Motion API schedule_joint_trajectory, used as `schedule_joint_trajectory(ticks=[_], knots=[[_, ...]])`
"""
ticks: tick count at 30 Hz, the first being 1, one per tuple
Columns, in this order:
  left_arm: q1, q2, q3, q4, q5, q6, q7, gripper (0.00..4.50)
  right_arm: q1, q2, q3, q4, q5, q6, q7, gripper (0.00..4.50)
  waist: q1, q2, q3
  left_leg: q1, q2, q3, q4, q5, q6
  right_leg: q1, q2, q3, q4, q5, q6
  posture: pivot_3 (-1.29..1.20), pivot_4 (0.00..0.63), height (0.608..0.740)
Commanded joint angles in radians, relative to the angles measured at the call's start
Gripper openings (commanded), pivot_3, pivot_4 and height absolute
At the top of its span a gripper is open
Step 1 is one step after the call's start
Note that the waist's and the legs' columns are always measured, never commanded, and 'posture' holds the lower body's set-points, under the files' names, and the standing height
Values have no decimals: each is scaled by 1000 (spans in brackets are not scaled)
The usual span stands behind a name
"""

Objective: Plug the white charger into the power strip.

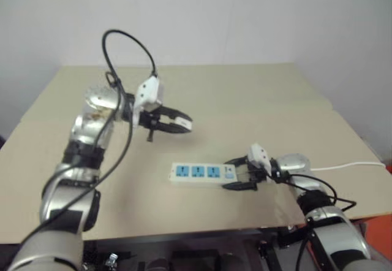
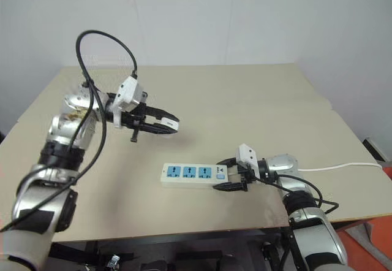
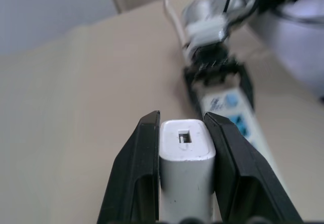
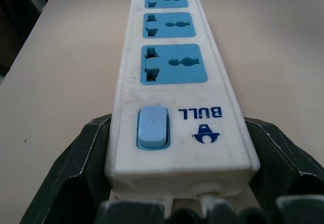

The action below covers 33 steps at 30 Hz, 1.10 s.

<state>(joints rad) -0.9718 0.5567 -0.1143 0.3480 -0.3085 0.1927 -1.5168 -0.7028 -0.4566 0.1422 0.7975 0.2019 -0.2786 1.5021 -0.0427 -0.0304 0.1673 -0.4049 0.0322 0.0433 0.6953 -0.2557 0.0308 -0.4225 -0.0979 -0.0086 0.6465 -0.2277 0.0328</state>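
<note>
The left pincer (image 1: 177, 124), left of centre, hung above the tabletop (image 1: 245, 99), clamped on the white charger (image 3: 186, 168). Lower right of centre, the right pincer (image 1: 237, 173) gripped the switch end of the power strip (image 1: 202, 173), which lay flat.

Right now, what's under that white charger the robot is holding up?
The white charger, clamped in the left gripper, hangs over bare table. The power strip lies apart, gripped by the right gripper. Its prong side is hidden.
</note>
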Motion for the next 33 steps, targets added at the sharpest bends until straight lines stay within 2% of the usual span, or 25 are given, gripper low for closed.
schedule_joint_trajectory(ticks=[1, 6, 10, 18, 27, 33], knots=[[32, -32, 31, -171, -108, 158, 67, 1031, -20, 14, -9, 2, 0, -19, 11, 3419, -1, 0, 0, 0, 0, 0, 0, 0, 0, 0, 1, 0, 0, 0, 0, 0, 150, 740], [103, -94, 23, -270, -197, 266, 108, 1031, -24, 17, -6, -4, -5, -15, 10, 3419, -1, 0, 0, 1, 0, 0, 0, 0, 0, 0, 1, 2, 0, 0, 0, 0, 150, 740], [160, -134, 7, -296, -219, 262, 112, 1031, -27, 15, -6, -8, -7, -8, 14, 3419, -2, 0, 0, 2, 0, 0, 0, 0, 0, 0, 2, 3, 0, 0, 0, 0, 150, 740], [230, -153, -27, -307, -199, 209, 133, 1031, -17, 24, -4, -23, -10, -7, 5, 3419, -1, 0, 0, 2, 0, 1, 0, 0, 0, 0, 2, 4, 0, 0, -1, 0, 150, 740], [328, -244, -43, -213, -136, 25, 188, 1031, -6, 33, -6, -51, -6, 5, 3, 3419, 1, 0, 0, 2, 0, 2, -1, 0, 0, 0, 2, 5, -1, 0, -1, 0, 150, 740], [331, -281, -53, -131, -87, -73, 200, 1031, 7, 31, -8, -73, -3, 18, 5, 3419, 2, 0, 0, 3, 0, 2, -1, -1, 0, 0, 2, 5, -1, 0, -1, 0, 150, 740]])
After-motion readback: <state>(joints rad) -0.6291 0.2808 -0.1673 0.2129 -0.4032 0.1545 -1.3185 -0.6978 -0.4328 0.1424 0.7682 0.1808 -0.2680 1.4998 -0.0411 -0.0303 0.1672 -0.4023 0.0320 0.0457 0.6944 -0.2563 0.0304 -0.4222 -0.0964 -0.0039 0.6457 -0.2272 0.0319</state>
